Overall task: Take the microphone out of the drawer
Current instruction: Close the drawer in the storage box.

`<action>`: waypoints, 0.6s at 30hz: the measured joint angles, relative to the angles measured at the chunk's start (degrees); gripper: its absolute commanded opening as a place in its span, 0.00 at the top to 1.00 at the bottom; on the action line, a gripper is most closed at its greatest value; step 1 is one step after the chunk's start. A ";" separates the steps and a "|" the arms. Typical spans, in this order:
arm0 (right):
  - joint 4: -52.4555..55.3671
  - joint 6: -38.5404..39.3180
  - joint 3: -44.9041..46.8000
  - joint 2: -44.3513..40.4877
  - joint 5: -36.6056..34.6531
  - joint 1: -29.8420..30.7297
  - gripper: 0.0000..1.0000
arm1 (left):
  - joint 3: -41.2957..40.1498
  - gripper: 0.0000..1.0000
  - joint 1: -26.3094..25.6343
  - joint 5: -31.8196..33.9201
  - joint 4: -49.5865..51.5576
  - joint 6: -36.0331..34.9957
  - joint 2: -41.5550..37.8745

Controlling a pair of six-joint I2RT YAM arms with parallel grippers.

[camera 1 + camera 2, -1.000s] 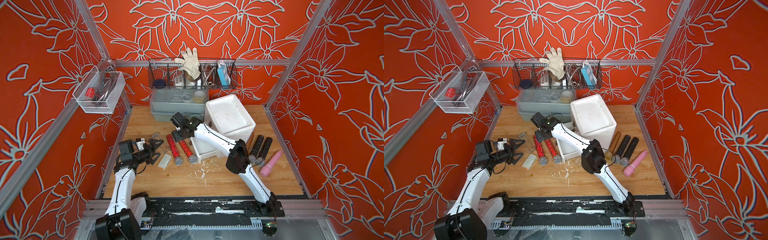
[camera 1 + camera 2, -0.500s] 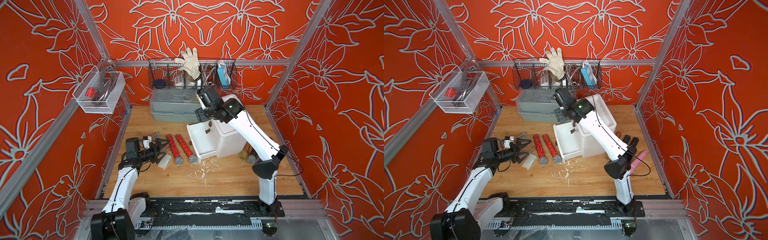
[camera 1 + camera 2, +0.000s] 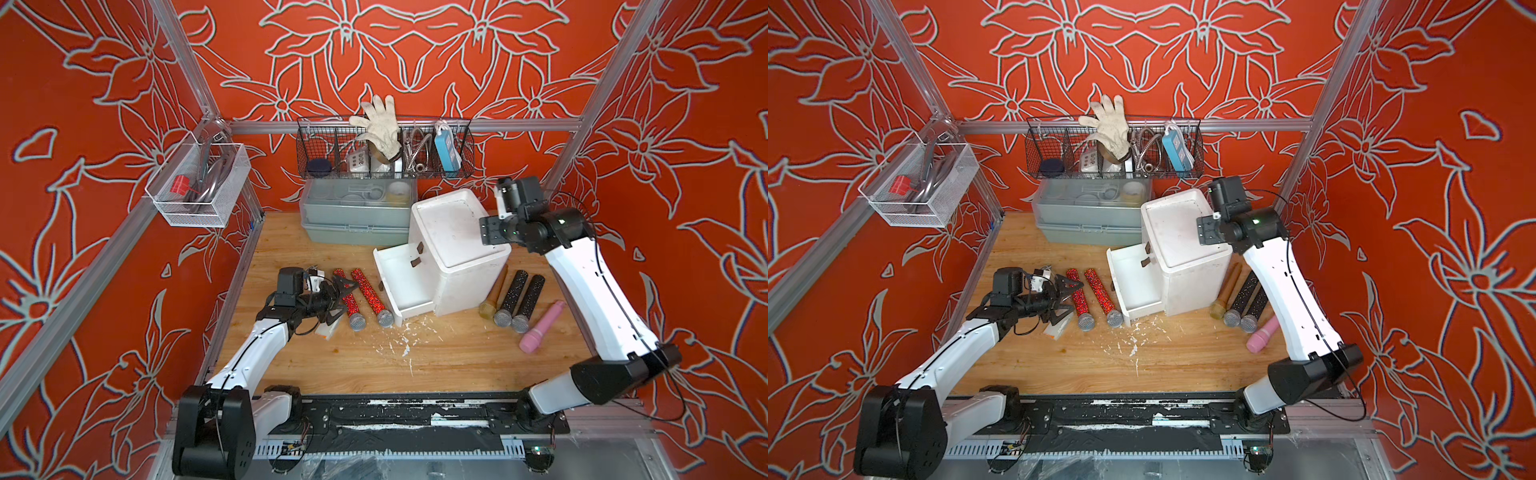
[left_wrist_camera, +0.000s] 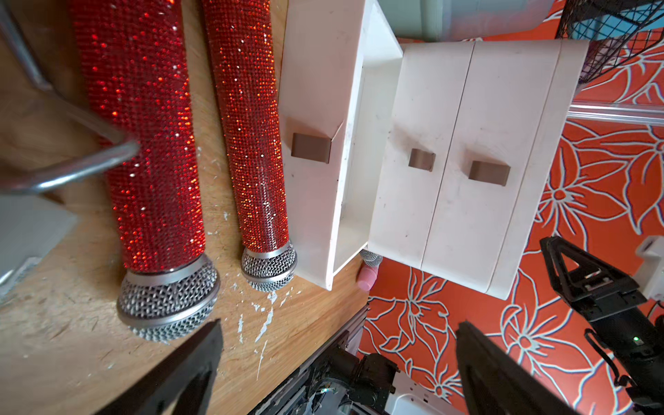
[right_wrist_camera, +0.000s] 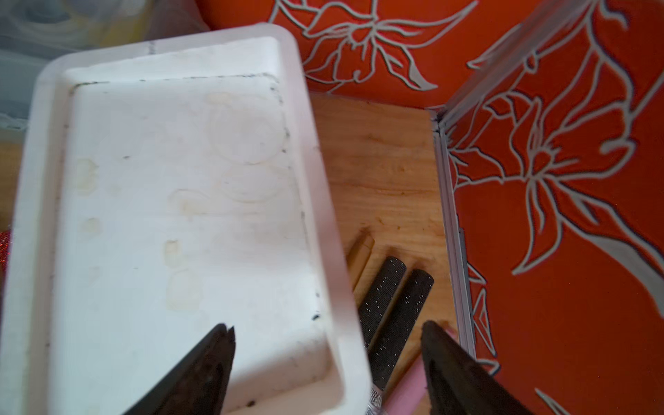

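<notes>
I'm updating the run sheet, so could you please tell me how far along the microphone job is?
Done: the bottom drawer stands open and looks empty; two red microphones lie on the table beside it. In hand: nothing, left gripper and right gripper are both open. Left: seemingly nothing.

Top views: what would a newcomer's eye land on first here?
The white cabinet stands mid-table, its bottom drawer pulled out and seemingly empty. Two glittery red microphones lie beside the drawer, by the open left gripper. The open right gripper hovers above the cabinet's top.
</notes>
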State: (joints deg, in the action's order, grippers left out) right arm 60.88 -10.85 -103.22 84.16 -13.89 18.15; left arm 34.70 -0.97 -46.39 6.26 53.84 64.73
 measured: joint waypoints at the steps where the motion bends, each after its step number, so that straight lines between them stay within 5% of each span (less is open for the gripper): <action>1: -0.52 -0.24 1.18 -0.85 1.64 -1.77 0.16 | 0.48 0.00 -0.48 0.39 -0.33 0.02 0.52; 12: -3.74 -1.70 5.68 0.31 17.84 -11.10 0.26 | 1.27 0.00 -5.16 3.76 -2.60 0.81 3.82; 18: -3.91 -1.44 6.03 3.32 21.97 -11.52 0.48 | 1.31 0.00 -5.53 4.33 -2.73 1.07 4.61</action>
State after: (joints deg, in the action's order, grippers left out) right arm 56.97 -12.29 -97.19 87.48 8.08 6.63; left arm 36.01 -6.50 -42.06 3.53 54.92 69.34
